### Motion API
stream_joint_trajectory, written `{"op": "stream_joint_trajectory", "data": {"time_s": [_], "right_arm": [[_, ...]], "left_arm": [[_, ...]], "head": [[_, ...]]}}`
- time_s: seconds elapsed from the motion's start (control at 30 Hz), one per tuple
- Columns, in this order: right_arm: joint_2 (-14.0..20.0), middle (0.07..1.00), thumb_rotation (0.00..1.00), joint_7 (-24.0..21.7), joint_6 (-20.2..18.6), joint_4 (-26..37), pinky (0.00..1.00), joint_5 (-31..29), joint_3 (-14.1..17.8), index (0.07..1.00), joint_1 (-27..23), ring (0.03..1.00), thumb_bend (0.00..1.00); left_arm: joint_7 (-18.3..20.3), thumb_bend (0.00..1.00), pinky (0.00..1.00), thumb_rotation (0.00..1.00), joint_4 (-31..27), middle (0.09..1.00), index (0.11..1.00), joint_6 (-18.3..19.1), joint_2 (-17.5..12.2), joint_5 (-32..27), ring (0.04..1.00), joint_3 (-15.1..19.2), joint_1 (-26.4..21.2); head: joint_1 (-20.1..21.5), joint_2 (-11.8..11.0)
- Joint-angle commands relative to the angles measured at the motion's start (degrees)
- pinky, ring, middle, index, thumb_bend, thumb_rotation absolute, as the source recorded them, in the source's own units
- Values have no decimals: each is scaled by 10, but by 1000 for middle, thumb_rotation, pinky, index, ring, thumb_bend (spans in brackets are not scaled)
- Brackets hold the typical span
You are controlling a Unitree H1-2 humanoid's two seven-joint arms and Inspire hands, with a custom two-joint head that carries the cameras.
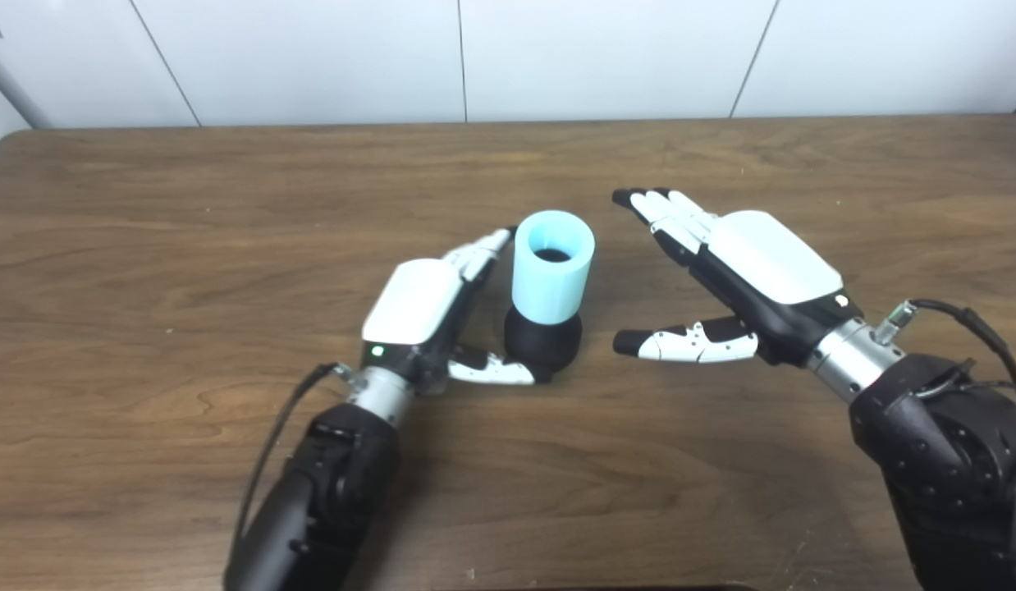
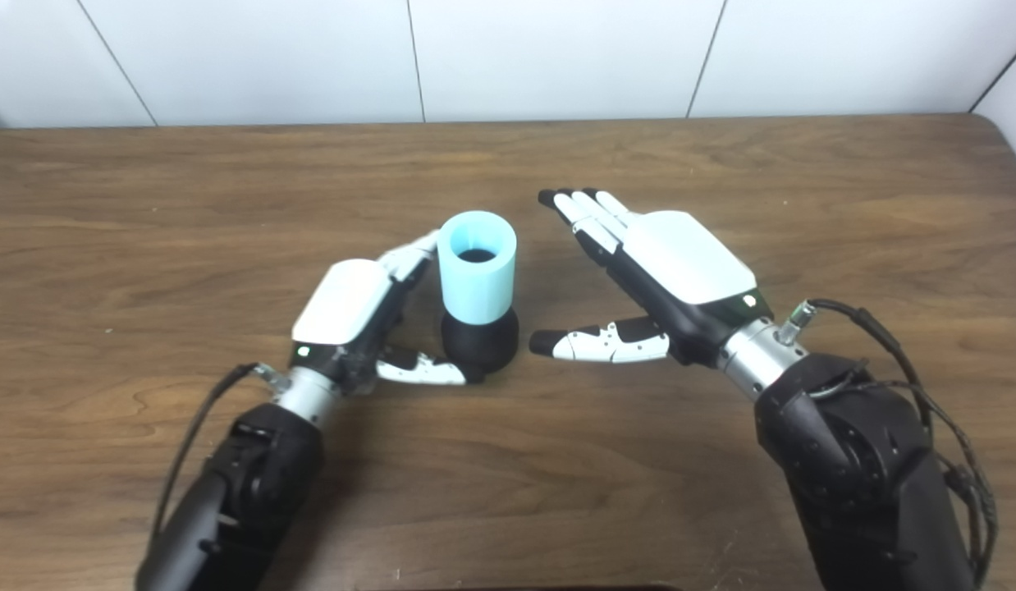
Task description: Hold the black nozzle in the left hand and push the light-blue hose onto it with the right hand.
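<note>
Starting left of centre: the left robot hand point(image 1: 430, 316) lies low on the wooden surface point(image 1: 188, 246), its fingers point(image 1: 479, 250) reaching up behind the hose and its thumb point(image 1: 496, 373) touching the foot of the black nozzle point(image 1: 543, 343). It cups the nozzle from the left, fingers apart rather than clamped, so I would call that a loose brace and not a firm grip. In the middle of the frame the nozzle stands upright on the surface, and the light-blue hose point(image 1: 553, 271) already sits on top of it, open mouth up, with dark showing down inside. By that look the push seems done, or nearly so; how deep it is seated cannot be told from here. Over to the right of centre, the right robot hand point(image 1: 742, 275) is spread wide, palm turned toward the hose, holding nothing, with a clear gap between it and the blue wall; its thumb points left toward the nozzle without touching. What may remain is a final press down, if one is needed.
</note>
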State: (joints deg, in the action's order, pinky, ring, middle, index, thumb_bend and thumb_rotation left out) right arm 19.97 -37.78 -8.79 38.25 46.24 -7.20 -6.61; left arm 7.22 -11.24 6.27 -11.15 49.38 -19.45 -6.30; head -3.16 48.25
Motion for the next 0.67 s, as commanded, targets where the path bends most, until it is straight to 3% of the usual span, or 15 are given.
{"op": "stream_joint_trajectory", "data": {"time_s": [0.0, 0.2, 0.3, 0.47, 0.57, 0.63], "right_arm": [[-2, 994, 865, 24, 1, 6, 888, -2, 10, 1000, -7, 1000, 537], [-5, 991, 884, 42, 2, -3, 883, -5, 14, 1000, 1, 996, 537], [-12, 981, 897, 56, -4, -10, 881, -28, 24, 996, 7, 984, 541], [-33, 975, 933, 77, -37, -29, 867, -85, 50, 983, 23, 965, 557], [-47, 973, 954, 97, -50, -45, 857, -120, 65, 982, 33, 960, 565], [-57, 972, 958, 111, -61, -55, 843, -137, 72, 981, 39, 950, 565]], "left_arm": [[-3, 1000, 937, 478, -11, 939, 996, 8, -19, -22, 928, 31, -4], [-4, 1000, 801, 416, -35, 933, 955, -12, -23, -140, 911, 109, -6], [6, 1000, 786, 484, -51, 939, 954, -5, -28, -189, 921, 143, -6], [22, 1000, 863, 567, -80, 932, 963, 16, -34, -283, 922, 195, 7], [15, 958, 878, 592, -82, 923, 945, 16, -20, -355, 925, 229, 21], [2, 914, 832, 682, -88, 903, 925, 38, -5, -377, 892, 250, 29]], "head": [[0, 1], [3, 0], [3, 0], [9, 0], [13, 0], [15, 0]]}}
